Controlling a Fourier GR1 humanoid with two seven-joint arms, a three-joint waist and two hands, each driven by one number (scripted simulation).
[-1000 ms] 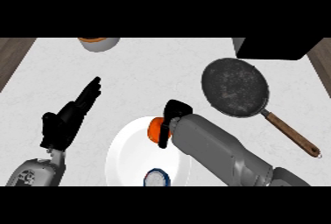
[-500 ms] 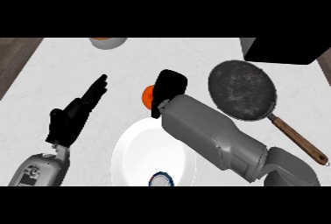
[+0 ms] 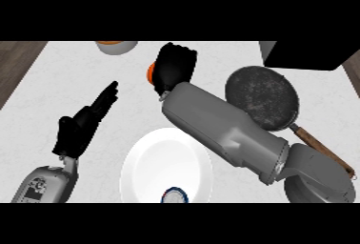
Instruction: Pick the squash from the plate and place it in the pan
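Right hand (image 3: 175, 64) is clenched round the squash (image 3: 150, 73), its black fingers curled over the top so that only an orange sliver shows at the hand's left edge. The wrap hides most of the vegetable, which suits a rounded thing that could roll out of a shallower pinch. The squash is off the plate (image 3: 165, 162): it sits in the hand over the white counter (image 3: 63, 81), beyond the plate's far rim and to the left of the pan (image 3: 262, 95). How high it hangs above the counter cannot be told from this steep view.

The grey right forearm (image 3: 218, 124) runs diagonally from the lower right, crossing the plate's upper right rim and lying just beside the pan's near left edge. That slant puts the hand well apart from the pan's dark middle, so the carry seems about half done; the next move probably calls for a sweep to the right before the fingers let go. The pan's handle (image 3: 320, 145) points toward the lower right, partly under the arm, out of the way of a drop into the bowl of the pan.

On the plate's near edge lies a small blue-rimmed object (image 3: 175, 194), too cropped to name. The left hand (image 3: 81, 126) rests open at the left, fingers straight, taking no part. A white bowl (image 3: 116, 46) stands at the far edge, and a black box (image 3: 309, 55) beyond the pan.
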